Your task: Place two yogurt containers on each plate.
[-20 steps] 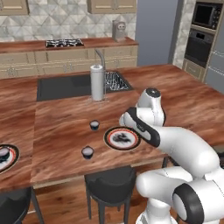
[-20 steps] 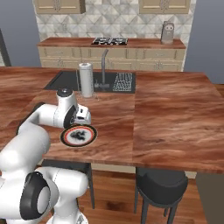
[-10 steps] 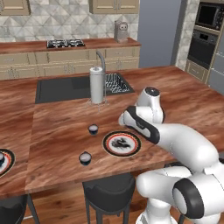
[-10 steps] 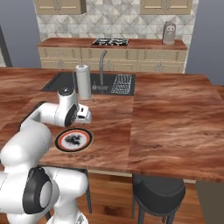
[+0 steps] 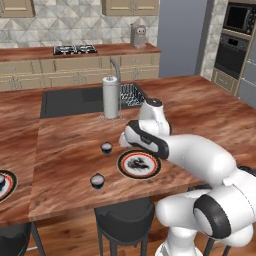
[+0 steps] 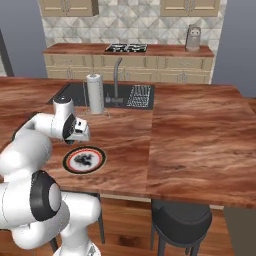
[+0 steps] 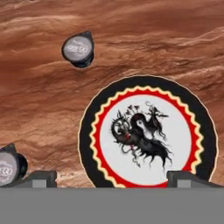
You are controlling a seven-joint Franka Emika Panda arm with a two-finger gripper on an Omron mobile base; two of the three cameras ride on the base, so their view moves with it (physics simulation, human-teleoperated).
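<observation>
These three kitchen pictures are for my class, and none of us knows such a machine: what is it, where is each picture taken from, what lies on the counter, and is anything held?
It is a white robot arm on a driving base. Two pictures look over it from behind, left and right; the third looks down from its hand. Its tool is open and holds nothing. On the brown wooden counter lie a round black-rimmed plate with a red ring, two tiny dark yogurt cups with pale tops beside it, and a tall white paper-towel roll. A second plate sits far left.
</observation>
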